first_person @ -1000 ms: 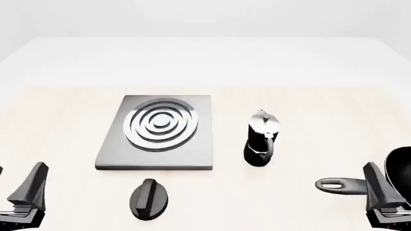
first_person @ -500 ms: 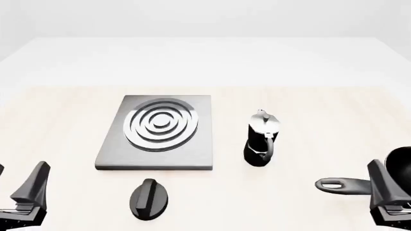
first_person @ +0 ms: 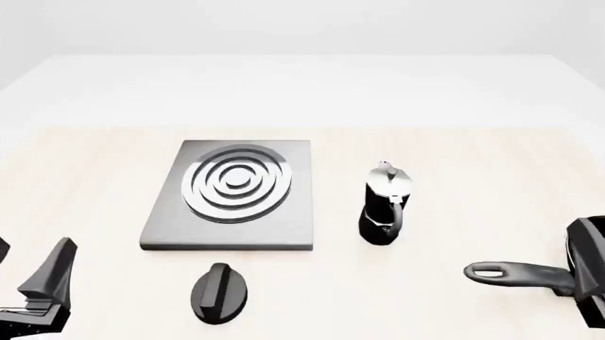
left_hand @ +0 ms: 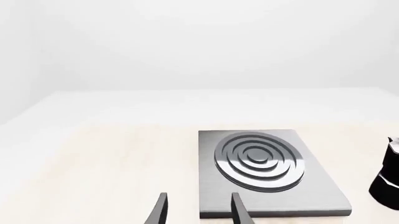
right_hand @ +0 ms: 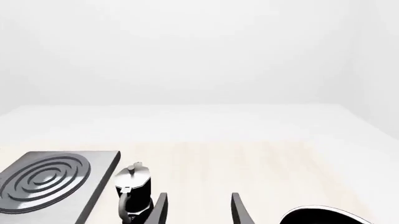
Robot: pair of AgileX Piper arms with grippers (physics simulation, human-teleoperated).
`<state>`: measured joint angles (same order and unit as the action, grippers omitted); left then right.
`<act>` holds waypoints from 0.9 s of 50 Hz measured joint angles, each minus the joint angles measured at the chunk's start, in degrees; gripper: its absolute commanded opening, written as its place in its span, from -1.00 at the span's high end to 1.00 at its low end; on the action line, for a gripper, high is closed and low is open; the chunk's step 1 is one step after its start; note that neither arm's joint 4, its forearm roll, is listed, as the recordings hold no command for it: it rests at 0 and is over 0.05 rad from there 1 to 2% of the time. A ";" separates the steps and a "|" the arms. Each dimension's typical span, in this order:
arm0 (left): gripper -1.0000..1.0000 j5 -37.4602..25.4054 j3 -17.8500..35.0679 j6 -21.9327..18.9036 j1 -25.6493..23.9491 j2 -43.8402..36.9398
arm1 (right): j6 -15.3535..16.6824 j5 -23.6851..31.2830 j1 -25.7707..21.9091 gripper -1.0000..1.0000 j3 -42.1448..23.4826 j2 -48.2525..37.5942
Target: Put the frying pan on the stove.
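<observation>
Frying pan (first_person: 529, 273) lies at the near right edge of the bench (first_person: 454, 149), its long handle with the oval hole pointing toward the middle of the bench and its round bowl mostly cut off by the front view's edge and hidden behind the right tool (first_person: 588, 273). That handle is the natural place to take hold, and it stretches toward the stove (first_person: 232, 195), so a grip there would let the pan be carried leftward without turning it much. The right tool hangs released and empty right by the pan; its wrist view shows two spread fingers (right_hand: 160, 209) with the pan's rim just beside them, so I judge the grasp is not yet made. The stove sits flat on the left half of the bench, burner bare. A moka pot (first_person: 386, 205) stands upright between pan and stove and would have to be cleared in passing, likely by lifting over or going round its near side. A small black knob (first_person: 219, 292) lies near the stove's front edge. The left tool (first_person: 42, 290) rests low at the near left, fingers (left_hand: 240, 210) parted, holding nothing, well apart from the pan.
</observation>
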<state>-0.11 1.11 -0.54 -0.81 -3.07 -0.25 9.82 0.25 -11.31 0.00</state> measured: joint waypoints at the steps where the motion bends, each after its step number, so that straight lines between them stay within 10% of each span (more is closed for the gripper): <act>1: -1.00 -0.10 0.03 0.03 -0.04 0.06 | 0.11 0.53 -0.08 -1.00 -0.45 0.00; 45: -1.00 -0.56 0.17 0.36 -1.49 -0.23 | 0.03 31.54 0.75 -1.00 -28.08 0.00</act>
<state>-0.66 1.28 -0.18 -2.29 -3.30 -0.22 41.36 1.00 -39.40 0.00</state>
